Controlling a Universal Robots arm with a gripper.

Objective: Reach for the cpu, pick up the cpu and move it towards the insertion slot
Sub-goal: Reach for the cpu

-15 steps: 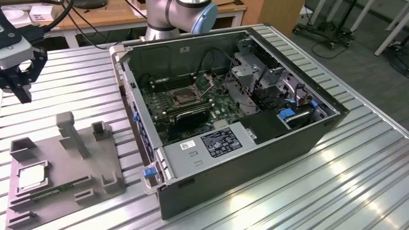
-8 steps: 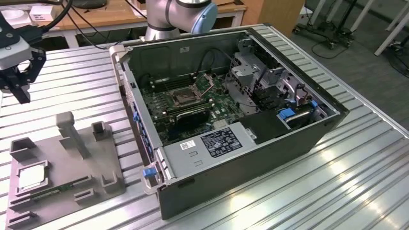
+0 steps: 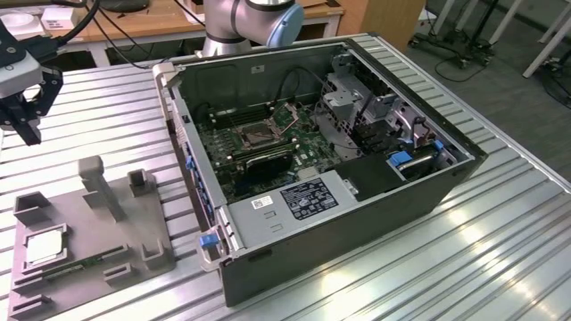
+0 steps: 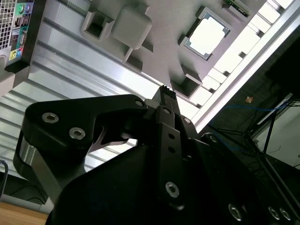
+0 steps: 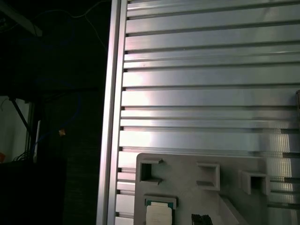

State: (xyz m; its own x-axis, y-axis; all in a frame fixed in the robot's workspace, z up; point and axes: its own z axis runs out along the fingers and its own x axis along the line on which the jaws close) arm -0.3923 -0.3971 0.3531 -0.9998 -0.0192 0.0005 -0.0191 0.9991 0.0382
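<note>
Gripper (image 3: 27,130) hangs pointing down over the slatted table (image 3: 98,107), well apart from the cpu (image 3: 45,249) lying in the grey tray (image 3: 134,227). Claw state: closed, empty.

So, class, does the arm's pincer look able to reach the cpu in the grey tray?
Probably yes. The cpu lies uncovered in the grey tray, and the pincer hangs above the table beside the tray, nothing visibly between them.

In the first wrist view the frame edge is cutting through the cpu (image 5: 159,215) and the grey tray (image 5: 183,187) holding it.
</note>
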